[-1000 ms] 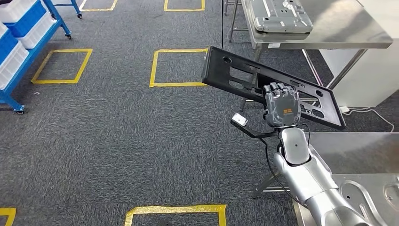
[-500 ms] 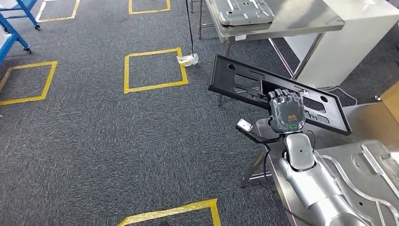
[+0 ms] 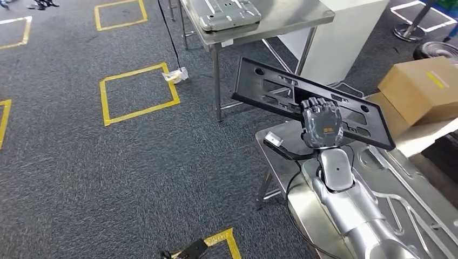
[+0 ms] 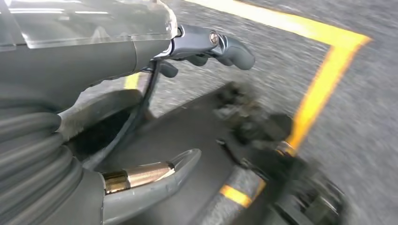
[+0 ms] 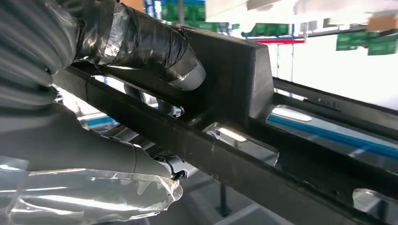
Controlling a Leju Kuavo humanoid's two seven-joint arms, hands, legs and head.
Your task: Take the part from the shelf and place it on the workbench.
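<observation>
A robot's view looking down at a grey carpeted floor [image 3: 108, 162] marked with yellow tape squares [image 3: 137, 91]. The robot's silver right arm [image 3: 351, 210] rises from the lower right. Its right hand [image 3: 322, 123] is clamped on a long, flat black part [image 3: 270, 89] with several cut-out slots, fingers curled over an inner bar. The part is held in the air, tilted, with its left end higher and farther away, and it hangs above the far end of a shiny metal desk [image 3: 291, 199]. Large pressed metal panels [image 3: 410, 189] lie on this desk under and beside the arm. In the close view from the right wrist, the taped thumb [image 5: 155, 47] presses against one bar of the black part [image 5: 244, 154].

Farther back stands a second metal desk [image 3: 286, 19] carrying a grey metal tray [image 3: 229, 13]. A cardboard box [image 3: 424, 89] sits at the right, beside a white cabinet [image 3: 340, 40].

The left hand [image 4: 155, 112] appears in its own wrist view, hanging over the carpet and a strip of yellow tape [image 4: 324, 89], with fingers apart and nothing in them.
</observation>
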